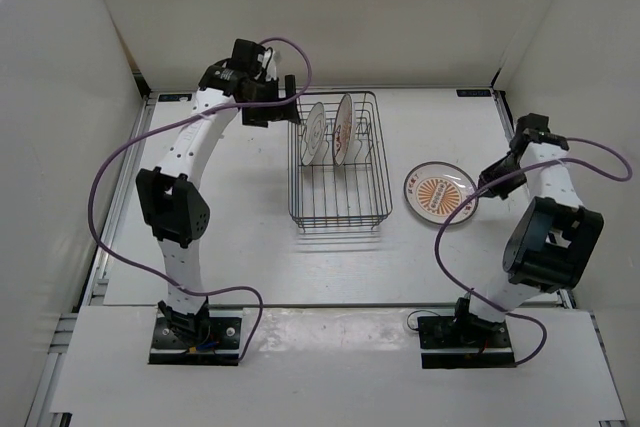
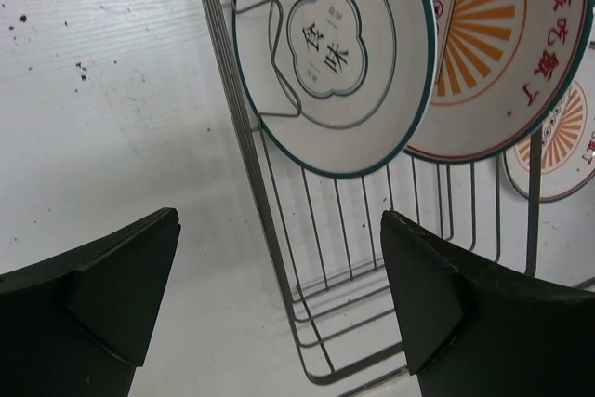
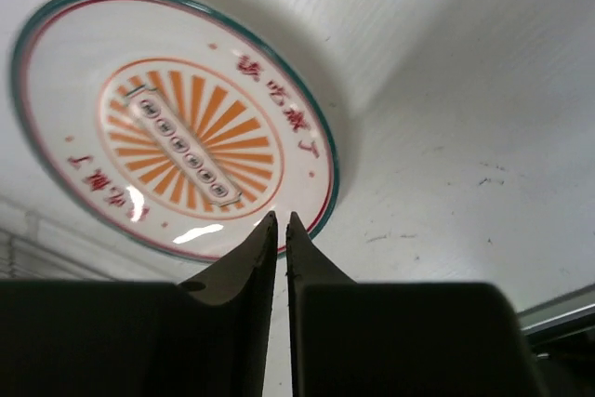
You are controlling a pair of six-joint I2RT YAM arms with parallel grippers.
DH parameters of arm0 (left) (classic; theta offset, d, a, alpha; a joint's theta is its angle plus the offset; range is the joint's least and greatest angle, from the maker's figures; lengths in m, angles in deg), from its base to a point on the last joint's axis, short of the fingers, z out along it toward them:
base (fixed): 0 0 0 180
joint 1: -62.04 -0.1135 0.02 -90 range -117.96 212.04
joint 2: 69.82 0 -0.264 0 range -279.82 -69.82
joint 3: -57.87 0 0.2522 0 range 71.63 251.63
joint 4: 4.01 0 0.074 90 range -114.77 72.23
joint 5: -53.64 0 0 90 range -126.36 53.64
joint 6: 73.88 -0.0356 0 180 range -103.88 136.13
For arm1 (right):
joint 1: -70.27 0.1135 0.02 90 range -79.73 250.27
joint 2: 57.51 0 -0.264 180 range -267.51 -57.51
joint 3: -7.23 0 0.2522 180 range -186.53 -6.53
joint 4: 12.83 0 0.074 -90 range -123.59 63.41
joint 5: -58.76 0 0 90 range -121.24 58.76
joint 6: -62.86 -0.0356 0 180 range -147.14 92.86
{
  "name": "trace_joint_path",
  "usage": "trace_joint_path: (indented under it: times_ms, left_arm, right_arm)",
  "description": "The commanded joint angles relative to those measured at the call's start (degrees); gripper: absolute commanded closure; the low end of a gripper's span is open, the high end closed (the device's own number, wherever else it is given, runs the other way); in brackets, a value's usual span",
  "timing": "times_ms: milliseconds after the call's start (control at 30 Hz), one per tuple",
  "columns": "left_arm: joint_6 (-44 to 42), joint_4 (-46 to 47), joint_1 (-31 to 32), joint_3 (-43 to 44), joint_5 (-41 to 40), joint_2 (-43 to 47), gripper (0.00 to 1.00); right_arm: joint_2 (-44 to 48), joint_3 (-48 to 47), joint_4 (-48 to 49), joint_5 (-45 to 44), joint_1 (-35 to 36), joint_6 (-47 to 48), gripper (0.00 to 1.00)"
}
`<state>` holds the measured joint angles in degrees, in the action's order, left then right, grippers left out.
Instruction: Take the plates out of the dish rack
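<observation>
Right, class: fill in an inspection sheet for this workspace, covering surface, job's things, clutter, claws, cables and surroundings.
Surface: white table, a few dark specks.
Job's things: wire dish rack holds grey-ringed plate and upright orange plate; flat orange plate lies on the table to the rack's right.
Clutter: nothing seen.
Claws: left claw open, by the rack's far left corner; right claw shut, empty, beside the flat plate.
Cables: purple cable loops along each arm.
Surroundings: white walls on three sides.
</observation>
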<state>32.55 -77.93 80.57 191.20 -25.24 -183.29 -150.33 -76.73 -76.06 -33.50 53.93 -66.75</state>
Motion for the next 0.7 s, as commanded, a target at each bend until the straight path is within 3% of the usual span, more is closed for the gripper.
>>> trace_joint_path:
  times_ms: [0,200,367,500,667]
  left_arm:
    - [1.15,2.67,-0.51,3.21,-0.21,-1.66,0.00]
    - [-2.79,3.21,1.25,8.75,-3.28,-3.68,0.00]
    - [-5.96,11.29,2.83,-1.26,-8.38,0.52,0.00]
    - [-6.75,10.85,4.84,-0.73,-10.85,0.09,0.03]
    - [-10.89,17.54,10.73,-5.58,-14.19,1.86,0.08]
  right_arm:
    - [5.88,-7.05,-9.47,3.74,0.43,-1.69,0.91]
    - [16.08,-10.22,-19.05,9.73,0.69,0.93,1.00]
    - [23.63,-17.41,-31.90,10.60,0.43,3.66,1.00]
    - [26.02,-24.27,-42.25,11.76,0.34,5.24,1.00]
    - [29.09,-24.91,-44.66,10.27,0.34,8.41,1.00]
